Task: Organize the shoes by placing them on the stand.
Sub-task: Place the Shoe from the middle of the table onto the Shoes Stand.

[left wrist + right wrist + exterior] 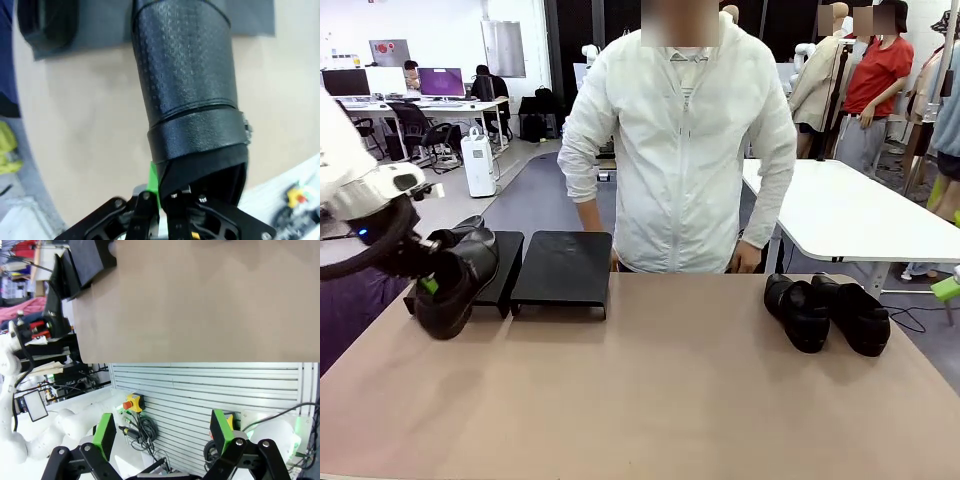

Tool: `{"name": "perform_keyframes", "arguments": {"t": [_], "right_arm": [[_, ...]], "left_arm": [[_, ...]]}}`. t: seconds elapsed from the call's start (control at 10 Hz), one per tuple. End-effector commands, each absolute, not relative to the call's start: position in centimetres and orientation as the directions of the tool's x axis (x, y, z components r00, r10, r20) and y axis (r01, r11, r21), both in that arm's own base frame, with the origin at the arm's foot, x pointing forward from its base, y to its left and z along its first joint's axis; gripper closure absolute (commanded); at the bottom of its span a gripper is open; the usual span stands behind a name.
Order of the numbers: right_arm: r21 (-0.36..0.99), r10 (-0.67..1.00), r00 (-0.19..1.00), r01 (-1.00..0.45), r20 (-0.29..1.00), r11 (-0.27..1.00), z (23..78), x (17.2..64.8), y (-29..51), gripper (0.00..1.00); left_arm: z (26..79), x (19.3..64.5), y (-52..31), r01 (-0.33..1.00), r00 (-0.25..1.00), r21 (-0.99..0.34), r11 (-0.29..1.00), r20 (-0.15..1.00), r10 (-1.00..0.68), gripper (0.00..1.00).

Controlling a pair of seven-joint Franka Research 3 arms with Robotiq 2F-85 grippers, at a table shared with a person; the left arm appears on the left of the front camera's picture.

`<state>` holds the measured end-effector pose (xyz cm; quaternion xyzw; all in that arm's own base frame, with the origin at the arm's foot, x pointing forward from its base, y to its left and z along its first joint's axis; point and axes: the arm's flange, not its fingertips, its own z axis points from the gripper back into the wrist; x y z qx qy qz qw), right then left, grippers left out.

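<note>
The task looks roughly a quarter done, with the second quarter in hand. One shoe [470, 226] appears to sit already on the left platform [505, 265] of the stand. It is partly hidden behind the arm, so how squarely it sits cannot be told.

A second shoe, the held shoe [462, 280], is in the left gripper [428, 286]. The jaws are clamped tight on the rim of its opening at the heel end, and a green pad shows against the outside of the leather. The held shoe runs straight out ahead of the fingertips, with its toe farthest from the gripper. In the left wrist view that toe reaches over the near edge of the left platform, and the placed shoe lies ahead and off to one side. Whether the sole touches the platform or the table [660, 400] cannot be told.

The right platform [563, 262] stands just beside the left one, on the side farther from the left gripper, and carries nothing. The waiting pair [825, 314] rests on the table well away from that gripper, across toward the right arm's side, with the two shoes close together.

The right gripper [162, 435] has its jaws wide apart and holds nothing. The table edge lies ahead of its fingertips.

Judging from this, what is left is to set down the held shoe and then move the waiting pair, probably onto the right platform.
</note>
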<state>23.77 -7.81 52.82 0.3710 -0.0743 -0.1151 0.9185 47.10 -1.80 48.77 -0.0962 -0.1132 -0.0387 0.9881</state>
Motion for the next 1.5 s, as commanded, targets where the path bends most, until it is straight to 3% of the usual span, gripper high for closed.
{"name": "perform_keyframes", "arguments": {"t": [0.0, 0.4, 0.7, 1.1, 1.2, 1.3, 1.4], "right_arm": [[0.701, -0.249, 0.966, 0.131, 0.068, 0.701, 52.9, 23.7, -8.0, 0.00], [0.701, -0.249, 0.966, 0.131, 0.068, 0.701, 52.9, 23.7, -8.0, 0.00], [0.701, -0.249, 0.966, 0.131, 0.068, 0.701, 52.9, 23.7, -8.0, 0.00], [0.701, -0.249, 0.966, 0.131, 0.068, 0.701, 52.9, 23.7, -8.0, 0.00], [0.701, -0.249, 0.966, 0.131, 0.068, 0.701, 52.9, 23.7, -8.0, 0.00], [0.701, -0.249, 0.966, 0.131, 0.068, 0.701, 52.9, 23.7, -8.0, 0.00], [0.701, -0.249, 0.966, 0.131, 0.068, 0.701, 52.9, 23.7, -8.0, 0.00]], "left_arm": [[49.2, 55.0, -2.5, 0.096, 0.962, -0.135, 0.986, 0.267, -0.057, 1.00], [46.7, 61.6, -2.7, 0.072, 0.945, -0.097, 0.993, 0.326, -0.036, 1.00], [45.6, 63.8, -2.3, 0.033, 0.949, -0.073, 0.997, 0.316, -0.008, 1.00], [44.8, 64.6, -2.9, 0.027, 0.920, -0.045, 0.999, 0.391, -0.007, 1.00], [44.6, 64.6, -3.1, 0.021, 0.924, -0.027, 0.999, 0.382, -0.009, 0.43], [44.6, 64.5, -3.2, 0.025, 0.923, -0.022, 0.999, 0.385, -0.015, 0.00], [44.7, 64.4, -3.2, 0.026, 0.921, -0.022, 0.999, 0.388, -0.016, 0.00]]}}
